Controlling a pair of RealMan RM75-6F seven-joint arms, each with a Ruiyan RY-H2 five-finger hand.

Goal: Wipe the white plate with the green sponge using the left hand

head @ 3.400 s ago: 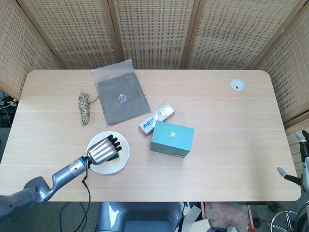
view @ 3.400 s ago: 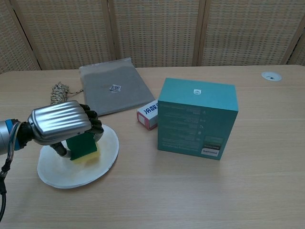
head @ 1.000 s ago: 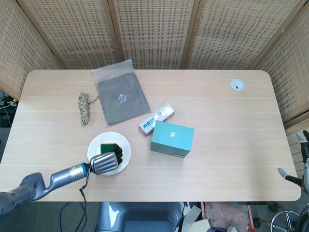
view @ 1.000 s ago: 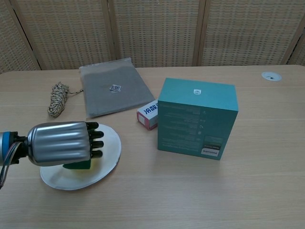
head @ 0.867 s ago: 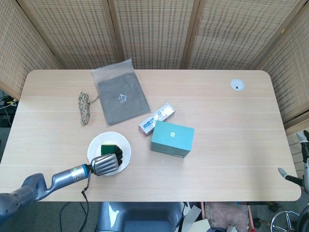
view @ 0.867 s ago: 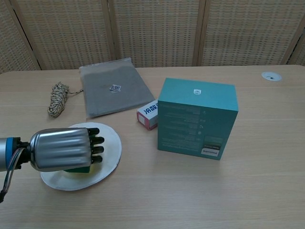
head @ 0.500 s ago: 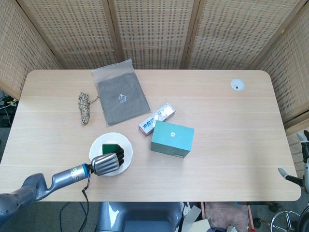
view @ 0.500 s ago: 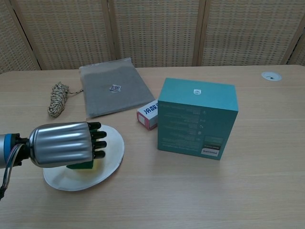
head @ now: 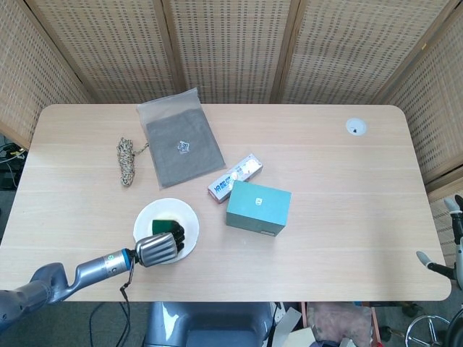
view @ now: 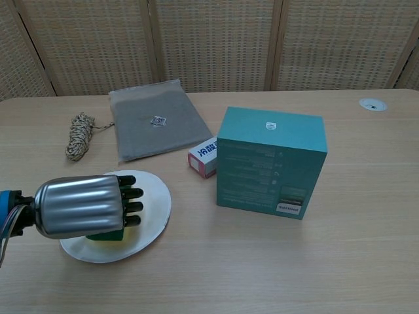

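My left robot hand [head: 160,247] hovers over the near edge of the round white plate [head: 184,215], fingers curled; whether it grips the green sponge [head: 162,225] lying on that plate, I cannot tell. Mid-wipe, I judge: next, press and sweep across.

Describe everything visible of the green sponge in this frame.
The green sponge lies on the white plate, toward its near side, dark green face up in the head view. It looks like a small rectangular block. The left hand covers its near edge, fingers over it; whether they grip it cannot be told. In the chest view the hand hides nearly all of it, leaving only a green sliver showing beneath.
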